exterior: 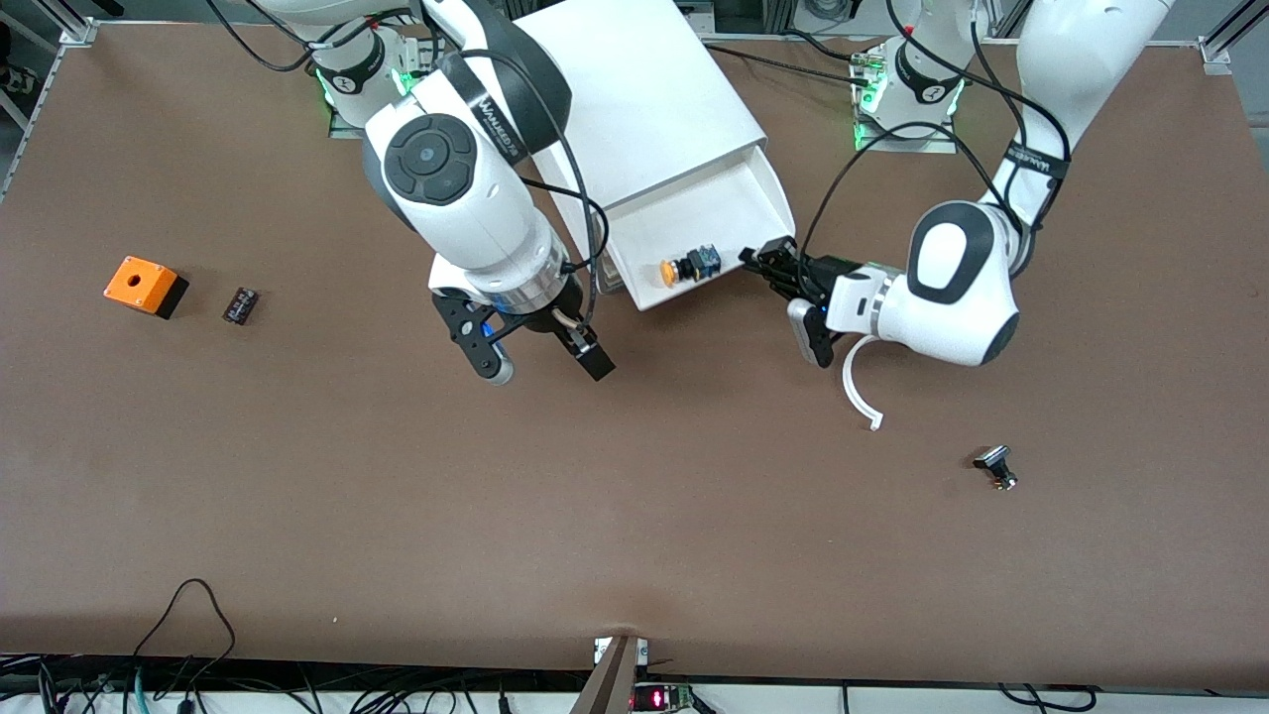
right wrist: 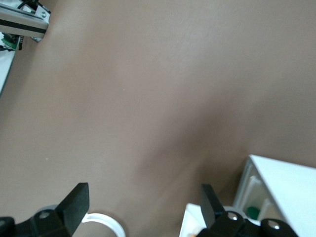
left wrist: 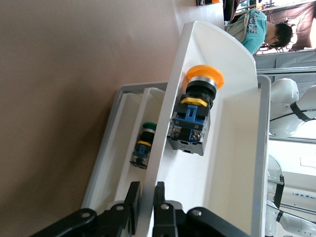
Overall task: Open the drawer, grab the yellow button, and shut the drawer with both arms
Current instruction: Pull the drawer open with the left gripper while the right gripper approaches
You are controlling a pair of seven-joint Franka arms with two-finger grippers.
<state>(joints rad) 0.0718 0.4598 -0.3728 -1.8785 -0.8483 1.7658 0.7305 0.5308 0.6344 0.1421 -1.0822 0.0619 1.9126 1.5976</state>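
Observation:
The white cabinet stands between the arms' bases. Its top drawer is pulled out toward the front camera. The orange-capped button lies on its side in the drawer, and shows in the left wrist view. My left gripper is at the drawer's corner toward the left arm's end, shut on the drawer's thin wall, one finger on each side. My right gripper hangs open and empty over the bare table, beside the drawer's front; its fingers are wide apart.
A green-capped button lies in a lower tray. An orange box and a small black block lie toward the right arm's end. A small black part lies toward the left arm's end, nearer the camera. A white curved strip lies on the table below the left wrist.

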